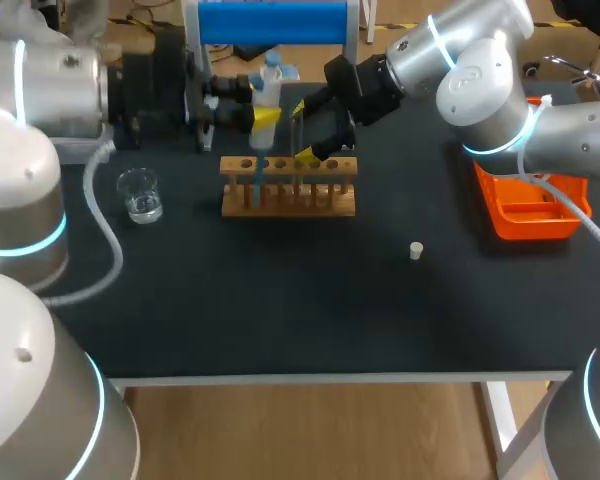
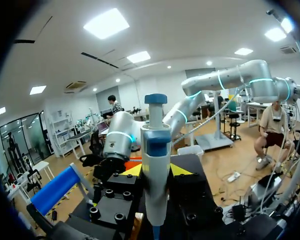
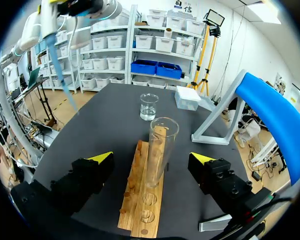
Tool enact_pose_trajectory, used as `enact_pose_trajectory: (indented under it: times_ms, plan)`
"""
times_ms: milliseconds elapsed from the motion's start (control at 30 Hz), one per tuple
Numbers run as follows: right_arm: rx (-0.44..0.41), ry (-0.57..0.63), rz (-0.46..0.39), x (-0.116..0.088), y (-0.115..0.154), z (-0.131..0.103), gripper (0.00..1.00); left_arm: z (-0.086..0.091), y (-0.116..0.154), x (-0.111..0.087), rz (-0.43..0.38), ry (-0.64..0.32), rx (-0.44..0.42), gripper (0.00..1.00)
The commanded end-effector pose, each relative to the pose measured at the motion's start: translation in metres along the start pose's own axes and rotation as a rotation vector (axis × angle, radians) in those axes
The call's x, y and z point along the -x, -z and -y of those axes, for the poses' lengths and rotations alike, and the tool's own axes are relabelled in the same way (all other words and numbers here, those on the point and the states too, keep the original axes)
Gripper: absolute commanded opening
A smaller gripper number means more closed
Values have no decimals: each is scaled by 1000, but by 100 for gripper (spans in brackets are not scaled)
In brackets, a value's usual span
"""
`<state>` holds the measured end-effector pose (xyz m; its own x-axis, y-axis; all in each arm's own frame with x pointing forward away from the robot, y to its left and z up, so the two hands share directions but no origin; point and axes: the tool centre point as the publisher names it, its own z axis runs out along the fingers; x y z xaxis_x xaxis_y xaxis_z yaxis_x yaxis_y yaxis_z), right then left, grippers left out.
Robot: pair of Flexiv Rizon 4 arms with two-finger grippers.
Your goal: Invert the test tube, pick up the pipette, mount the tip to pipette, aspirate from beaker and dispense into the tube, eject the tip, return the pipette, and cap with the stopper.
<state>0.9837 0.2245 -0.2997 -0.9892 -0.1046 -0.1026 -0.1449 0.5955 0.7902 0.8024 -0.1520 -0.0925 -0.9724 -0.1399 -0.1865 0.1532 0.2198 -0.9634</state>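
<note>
My left gripper is shut on the white and blue pipette, held upright. In the head view the pipette carries a blue tip pointing down by the left end of the wooden rack. A clear test tube stands upright in the rack, mouth up. My right gripper is open, one finger on either side of the tube and apart from it. The gripper hovers over the rack's right half. The beaker with liquid sits left of the rack. A white stopper lies to the right.
An orange tray sits at the right edge under my right arm. The blue pipette stand rises behind the rack. A white box lies near the beaker and the stand's foot.
</note>
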Motion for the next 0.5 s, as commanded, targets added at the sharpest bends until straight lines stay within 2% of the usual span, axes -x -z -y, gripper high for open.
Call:
enact_pose_trajectory:
  times_ms: [33,167,500]
  plan:
    - [-3,0,-1,0,1,0,100,-17,-16,-2,-16,-10,-85,0]
    - [-3,0,-1,0,1,0,100,-26,-23,-2,-38,8,-68,0]
    - [-3,0,-1,0,1,0,100,-30,-23,1,8,7,-66,0]
